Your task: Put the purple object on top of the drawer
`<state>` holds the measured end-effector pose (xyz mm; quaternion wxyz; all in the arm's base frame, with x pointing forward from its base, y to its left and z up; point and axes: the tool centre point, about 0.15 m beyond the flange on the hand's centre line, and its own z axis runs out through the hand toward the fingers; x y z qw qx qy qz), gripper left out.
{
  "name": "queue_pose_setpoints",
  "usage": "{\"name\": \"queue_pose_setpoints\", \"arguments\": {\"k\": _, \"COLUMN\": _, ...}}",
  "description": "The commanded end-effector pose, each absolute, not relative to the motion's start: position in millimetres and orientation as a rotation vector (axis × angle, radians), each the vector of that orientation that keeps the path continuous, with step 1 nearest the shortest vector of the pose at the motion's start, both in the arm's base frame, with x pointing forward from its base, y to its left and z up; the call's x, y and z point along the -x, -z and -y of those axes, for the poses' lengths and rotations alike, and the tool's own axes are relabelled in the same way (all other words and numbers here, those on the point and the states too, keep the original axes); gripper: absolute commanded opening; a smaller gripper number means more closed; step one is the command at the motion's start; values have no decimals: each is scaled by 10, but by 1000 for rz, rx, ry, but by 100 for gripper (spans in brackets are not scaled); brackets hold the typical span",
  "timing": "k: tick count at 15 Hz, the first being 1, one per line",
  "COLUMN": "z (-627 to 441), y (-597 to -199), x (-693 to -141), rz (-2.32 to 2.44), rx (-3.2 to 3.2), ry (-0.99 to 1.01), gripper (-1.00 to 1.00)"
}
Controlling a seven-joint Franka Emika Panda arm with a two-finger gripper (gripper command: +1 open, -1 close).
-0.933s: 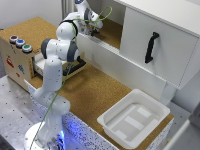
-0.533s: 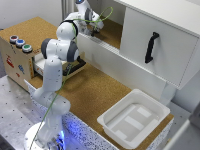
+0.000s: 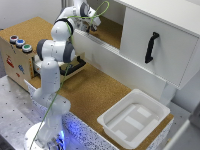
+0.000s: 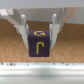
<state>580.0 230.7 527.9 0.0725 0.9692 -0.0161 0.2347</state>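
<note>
Now my gripper clamps the purple block.
Its yellow-marked face (a hooked line) faces the wrist camera; long axis unclear.

The plywood box drawer is open (3 buttons aside).

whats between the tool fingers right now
The purple block, with yellow marks on its faces, sits between the two fingers of the tool. This shows in the wrist view only.
</note>
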Motion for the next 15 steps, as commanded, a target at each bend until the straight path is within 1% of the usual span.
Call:
{"name": "queue_pose_setpoints", "arguments": {"k": 1, "z": -2221, "y": -5217, "x": -4902, "rz": 15, "rx": -2898, "ry": -797, "gripper": -100}}
{"name": "queue_pose_setpoints", "arguments": {"k": 3, "z": -2236, "y": -5162, "x": -4801, "rz": -34, "rx": -2916, "ry": -766, "gripper": -100}}
{"name": "queue_pose_setpoints", "arguments": {"k": 5, "z": -2272, "y": -5186, "x": -4737, "rz": -119, "rx": -2921, "ry": -781, "gripper": -100}}
{"name": "queue_pose_setpoints", "arguments": {"k": 8, "z": -2429, "y": -5229, "x": -4614, "rz": -380, "rx": -2957, "ry": -779, "gripper": -100}}
{"name": "queue_pose_setpoints", "arguments": {"k": 11, "z": -2895, "y": -5166, "x": -4321, "rz": -827, "rx": -2973, "ry": -694, "gripper": -100}}
{"name": "queue_pose_setpoints", "arguments": {"k": 12, "z": -3155, "y": -5078, "x": -4182, "rz": -1038, "rx": -2991, "ry": -592, "gripper": -100}}
{"name": "queue_pose_setpoints", "arguments": {"k": 15, "z": -3765, "y": -4906, "x": -3799, "rz": -1552, "rx": -2924, "ry": -437, "gripper": -100}}
